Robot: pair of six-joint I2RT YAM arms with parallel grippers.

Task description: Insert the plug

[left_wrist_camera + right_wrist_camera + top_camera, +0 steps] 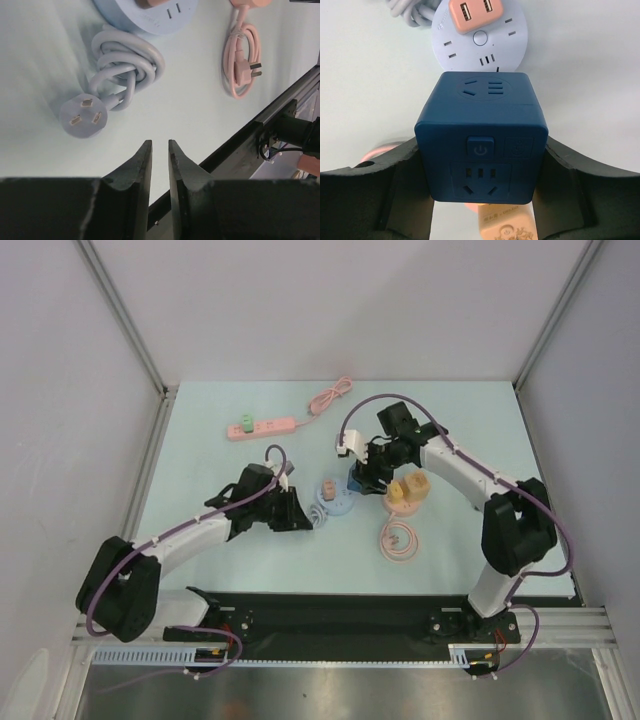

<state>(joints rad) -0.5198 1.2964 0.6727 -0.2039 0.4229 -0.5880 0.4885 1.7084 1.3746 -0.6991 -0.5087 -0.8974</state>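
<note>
Blue cube socket (481,145) fills the right wrist view. The right fingers (385,190) pinch it on two opposite flat sides, over the surface (365,75) and near the round hub (515,35). We take this as the piece to plug in. Its pins aren't visible, so we can't tell which face carries them. The hub top carries an orange USB block (475,14).

Left fingers (137,170) are almost together, with a thin slit between them and nothing in it. Ahead of them the grey three-pin plug (83,116) lies loose on the surface, pin face toward us. Its coiled cable (127,65) runs to the hub.

Handling, our read: the cube is hard, smooth plastic, probably light, and won't deform. Its slick faces could let it pivot in the pinch when pushed into a tight socket. We'd hold it mid-body on the flats, clear of the power button, and push square.

If the grey plug is the target instead, it has a rigid head and a springy cord that will tug. We'd take it across the head's flanks, never by the pins or cable.
</note>
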